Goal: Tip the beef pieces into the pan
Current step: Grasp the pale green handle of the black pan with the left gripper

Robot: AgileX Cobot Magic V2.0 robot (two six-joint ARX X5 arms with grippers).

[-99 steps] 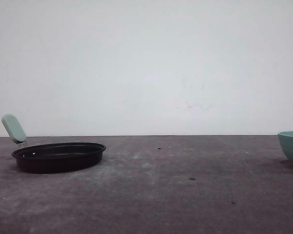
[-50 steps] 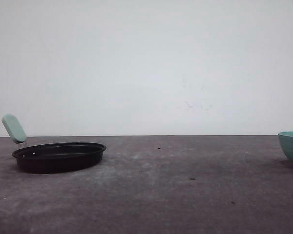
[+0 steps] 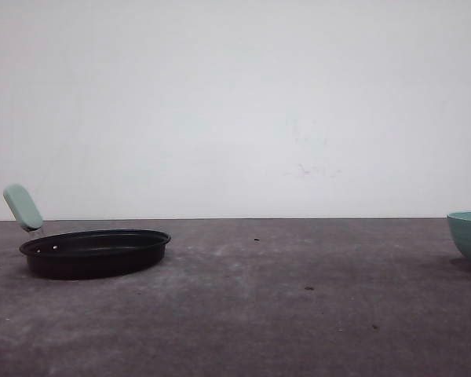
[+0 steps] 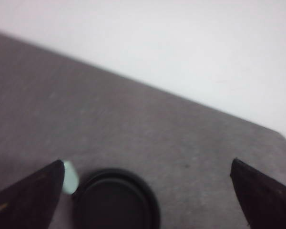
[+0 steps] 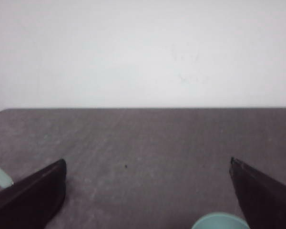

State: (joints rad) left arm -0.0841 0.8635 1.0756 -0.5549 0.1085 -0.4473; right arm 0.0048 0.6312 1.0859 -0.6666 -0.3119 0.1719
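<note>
Black, wedge-shaped fingers (image 4: 24, 200) of the left gripper (image 4: 148, 200) stand spread wide with nothing between them, above the dark grey, mottled tabletop (image 4: 133, 124). Beyond and between them lies the shallow round black frying pan (image 4: 115, 200), its pale mint-green handle (image 4: 70, 177) just beside one finger. The right gripper (image 5: 148, 195) is likewise spread wide and empty, its dark fingers (image 5: 31, 195) well apart; the rim of a teal-green round bowl (image 5: 219, 221) shows between them. From the front, the pan (image 3: 94, 251) rests at the left of the table, handle (image 3: 23, 207) angled up and away, and the bowl (image 3: 469, 234) sits at the far right edge. Whether beef pieces lie in the bowl cannot be told.
</note>
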